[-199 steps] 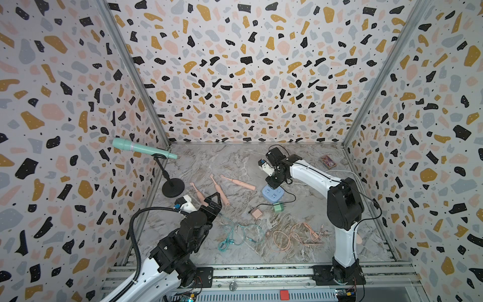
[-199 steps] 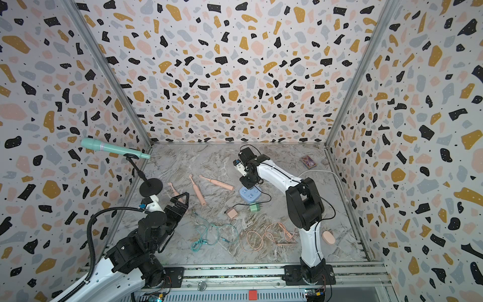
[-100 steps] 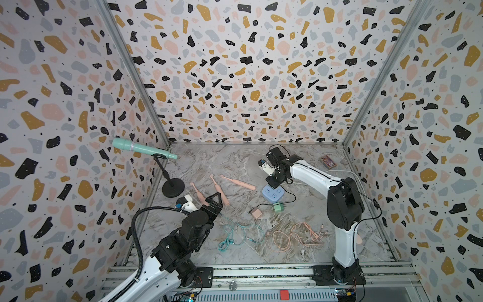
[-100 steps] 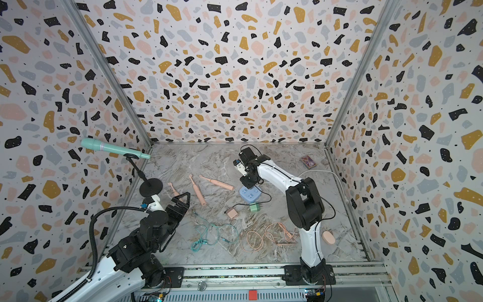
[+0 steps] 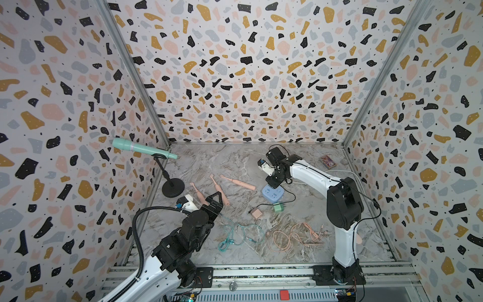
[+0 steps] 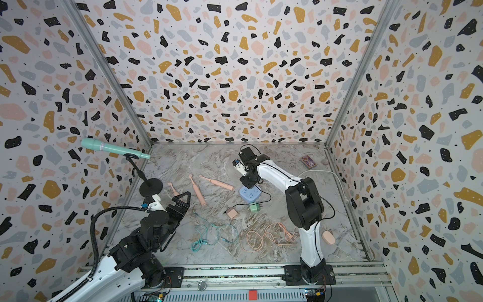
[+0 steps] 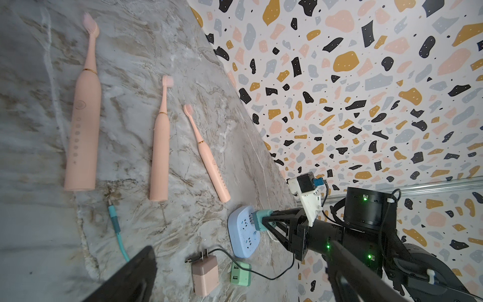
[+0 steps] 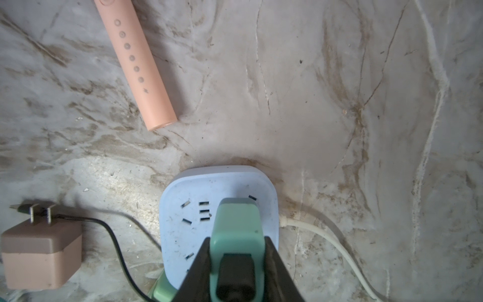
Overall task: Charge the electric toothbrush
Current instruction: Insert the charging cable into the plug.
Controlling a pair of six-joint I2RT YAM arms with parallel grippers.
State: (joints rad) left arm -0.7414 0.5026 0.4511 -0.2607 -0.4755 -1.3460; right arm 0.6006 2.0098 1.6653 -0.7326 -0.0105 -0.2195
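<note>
Three pink electric toothbrushes (image 5: 239,181) (image 5: 219,189) (image 5: 198,194) lie side by side at the table's middle left, also in the left wrist view (image 7: 83,130). To their right sits a blue power strip (image 5: 273,193) (image 8: 183,222). My right gripper (image 8: 236,238) (image 5: 273,183) is shut on a green charger plug (image 8: 236,222) (image 7: 260,218), held down against the strip's face. The left gripper (image 5: 215,197) (image 7: 235,277) hovers open and empty just near of the toothbrushes.
A pink adapter (image 5: 256,213) with a black cord and a second green adapter (image 5: 278,207) lie near the strip. Teal cable (image 5: 235,235) and pink cable (image 5: 292,236) are tangled at the front. A microphone stand (image 5: 171,187) stands at left, a card box (image 5: 328,161) at back right.
</note>
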